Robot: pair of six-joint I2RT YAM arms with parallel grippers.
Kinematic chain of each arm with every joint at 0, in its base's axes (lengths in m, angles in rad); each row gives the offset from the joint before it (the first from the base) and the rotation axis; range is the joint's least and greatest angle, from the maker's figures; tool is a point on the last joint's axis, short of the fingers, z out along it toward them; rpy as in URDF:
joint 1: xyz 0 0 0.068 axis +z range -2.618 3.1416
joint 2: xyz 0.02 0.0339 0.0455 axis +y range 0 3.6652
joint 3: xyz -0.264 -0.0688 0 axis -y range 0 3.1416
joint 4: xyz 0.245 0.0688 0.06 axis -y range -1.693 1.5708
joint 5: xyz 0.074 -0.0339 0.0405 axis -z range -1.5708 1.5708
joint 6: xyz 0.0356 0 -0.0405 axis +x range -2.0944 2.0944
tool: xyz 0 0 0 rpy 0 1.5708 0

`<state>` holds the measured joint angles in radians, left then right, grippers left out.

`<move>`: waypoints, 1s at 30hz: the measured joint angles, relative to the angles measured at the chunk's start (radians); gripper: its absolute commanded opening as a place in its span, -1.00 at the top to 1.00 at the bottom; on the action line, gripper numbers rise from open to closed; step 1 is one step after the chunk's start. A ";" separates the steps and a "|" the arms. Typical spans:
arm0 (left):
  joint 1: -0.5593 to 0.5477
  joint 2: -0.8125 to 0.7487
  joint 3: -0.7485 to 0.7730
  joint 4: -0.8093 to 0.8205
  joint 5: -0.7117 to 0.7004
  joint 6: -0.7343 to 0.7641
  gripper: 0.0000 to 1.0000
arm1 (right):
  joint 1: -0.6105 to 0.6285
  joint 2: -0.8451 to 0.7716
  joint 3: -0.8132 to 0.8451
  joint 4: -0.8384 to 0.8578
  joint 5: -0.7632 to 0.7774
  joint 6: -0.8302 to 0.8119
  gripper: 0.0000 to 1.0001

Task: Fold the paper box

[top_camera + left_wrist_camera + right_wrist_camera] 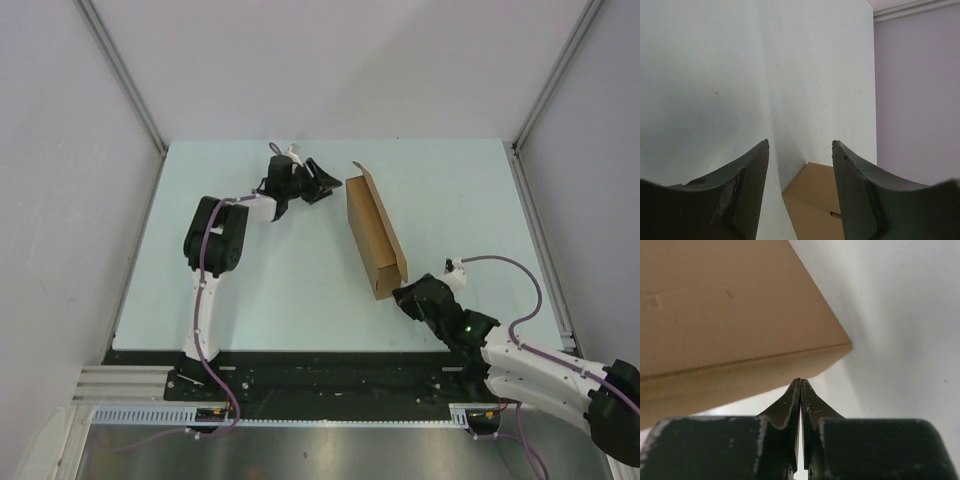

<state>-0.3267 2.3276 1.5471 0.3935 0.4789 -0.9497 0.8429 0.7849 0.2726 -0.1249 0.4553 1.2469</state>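
the paper box [375, 230] lies a bit to 3 o'clock of the middle of the table [250, 280], a long narrow brown shape running from 11 o'clock down to 5 o'clock. it looks mostly formed, with a flap [359, 171] sticking up at the far end (i can't tell whether the lid is tucked or just resting).

the left claw [322, 183] hovers just off the box's 11 o'clock end, its jaws spread wide with nothing between them. from its own camera i only see one cardboard corner [815, 200] low down between the fingers. the right claw [403, 296] sits at the 5 o'clock end, jaws pressed together on nothing, its tip [800, 381] just beside the box's near corner. i cannot tell if it is touching.

what worries me is how light that box looks. i reckon a closed claw nudging one end will slide or spin it across the smooth table instead of folding anything, and then the left claw would close on air beside the flap. too hard a push at the corner could also crease the wall or tip the box over.
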 measured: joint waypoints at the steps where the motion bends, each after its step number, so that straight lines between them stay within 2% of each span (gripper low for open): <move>1: -0.003 0.004 0.002 0.000 0.003 0.000 -0.17 | -0.015 0.022 -0.001 0.031 -0.018 -0.005 0.91; 7: -0.034 0.011 0.002 0.002 0.026 0.000 -0.15 | -0.115 0.093 -0.003 0.154 -0.111 -0.033 0.90; 14: -0.063 0.009 -0.051 0.082 0.047 -0.011 -0.14 | -0.220 0.101 -0.003 0.174 -0.176 -0.071 0.88; 21: -0.057 -0.034 -0.216 0.203 0.017 -0.072 -0.13 | -0.315 0.140 -0.004 0.175 -0.237 -0.117 0.88; 30: -0.053 -0.195 -0.470 0.328 -0.042 -0.134 -0.13 | -0.391 0.185 -0.005 0.174 -0.264 -0.169 0.85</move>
<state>-0.3794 2.1326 1.0771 0.7216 0.4374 -1.0832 0.4522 0.9695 0.2672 0.0486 0.1909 1.0779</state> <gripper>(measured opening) 0.567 0.067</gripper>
